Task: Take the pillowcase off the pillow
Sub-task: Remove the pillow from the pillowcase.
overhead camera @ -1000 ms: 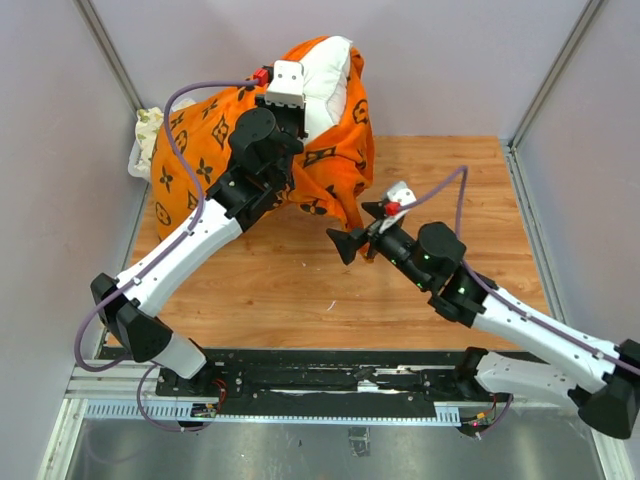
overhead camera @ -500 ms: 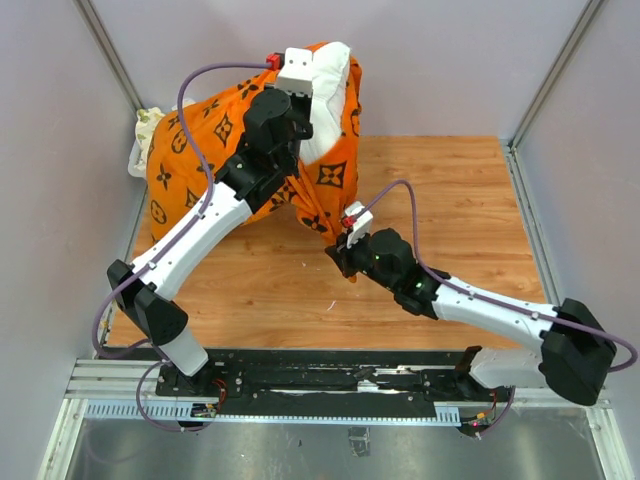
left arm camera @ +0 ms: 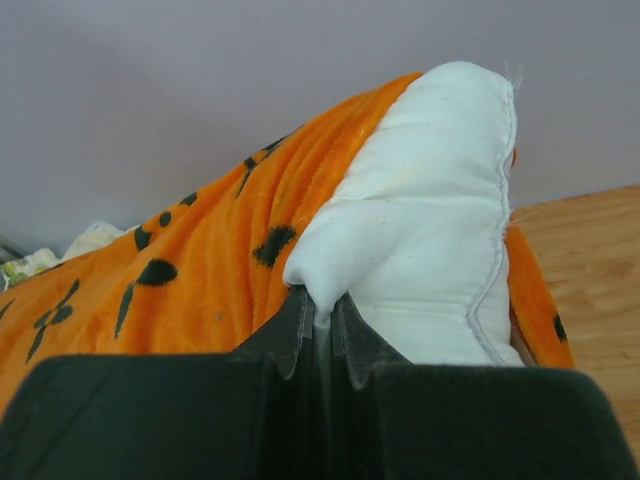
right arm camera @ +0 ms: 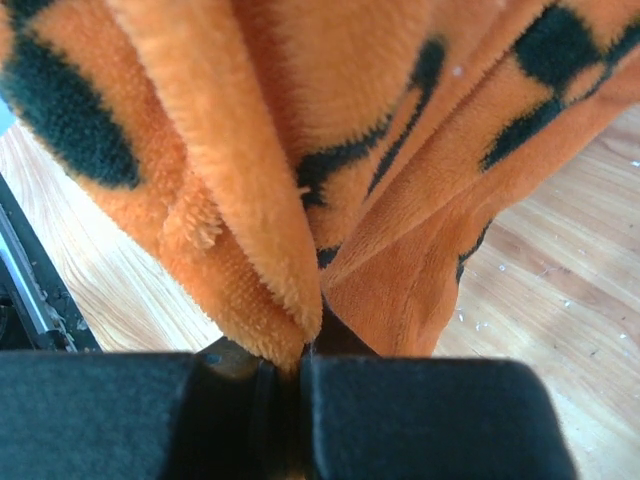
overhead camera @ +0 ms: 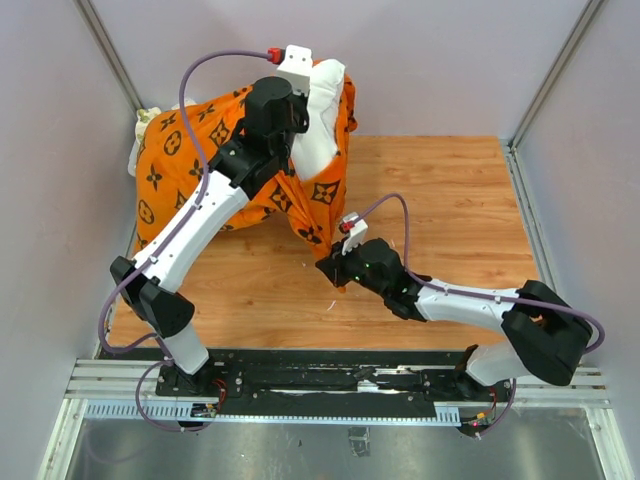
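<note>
Pinching the pillow [left arm camera: 430, 220] ahead of it, the left hand [left arm camera: 320, 308] is anchoring; the right hand [right arm camera: 298, 358], clenching pillowcase [right arm camera: 250, 150] hem, should be pulling steadily away.

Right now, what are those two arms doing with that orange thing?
They are stripping a pillowcase off a pillow. The left claw is pinched on a corner of the white pillow that pokes out of the orange printed pillowcase, at the back of the wooden table. The right claw is shut on the pillowcase's hanging lower edge. Most of the pillow is still inside.
</note>
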Tool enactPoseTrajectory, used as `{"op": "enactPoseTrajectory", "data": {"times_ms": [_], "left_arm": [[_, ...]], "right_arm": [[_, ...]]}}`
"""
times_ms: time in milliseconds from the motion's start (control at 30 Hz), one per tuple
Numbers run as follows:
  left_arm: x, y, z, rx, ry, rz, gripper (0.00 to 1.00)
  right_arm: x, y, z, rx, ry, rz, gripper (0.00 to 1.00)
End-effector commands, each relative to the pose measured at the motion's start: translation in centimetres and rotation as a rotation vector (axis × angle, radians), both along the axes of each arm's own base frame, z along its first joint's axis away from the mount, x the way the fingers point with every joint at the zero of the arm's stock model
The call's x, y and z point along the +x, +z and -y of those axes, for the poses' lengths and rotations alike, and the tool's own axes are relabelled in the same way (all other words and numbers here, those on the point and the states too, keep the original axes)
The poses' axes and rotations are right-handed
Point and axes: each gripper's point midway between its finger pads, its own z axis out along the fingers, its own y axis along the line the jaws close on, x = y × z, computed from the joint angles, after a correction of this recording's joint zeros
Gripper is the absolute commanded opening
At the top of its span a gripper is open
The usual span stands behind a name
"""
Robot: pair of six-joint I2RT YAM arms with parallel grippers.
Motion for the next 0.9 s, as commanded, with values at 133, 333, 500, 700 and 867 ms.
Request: {"op": "enactPoseTrajectory", "data": {"times_ms": [133, 333, 500, 700, 867], "left_arm": [[-2.5, 12.5, -8.4, -0.195, 0.140, 0.338, 0.00], [-2.6, 10.1, -7.0, -0.175, 0.058, 0.299, 0.00], [-3.3, 8.1, -5.7, -0.167, -0.037, 0.290, 0.00], [-4.1, 6.4, -4.7, -0.185, -0.112, 0.293, 0.00], [-4.2, 6.1, -4.6, -0.199, -0.121, 0.284, 0.00]], "right_arm": [[-4.6, -8.6, 5.0, -0.247, 0.011, -0.230, 0.05], [-1.9, 5.1, 4.7, -0.108, 0.055, 0.140, 0.71], [-2.0, 16.0, 7.3, 0.112, 0.011, 0.353, 0.98], [-0.1, 18.5, 5.2, 0.151, 0.009, 0.250, 0.96], [1.0, 18.7, 1.2, 0.198, 0.101, 0.206, 0.85]]}}
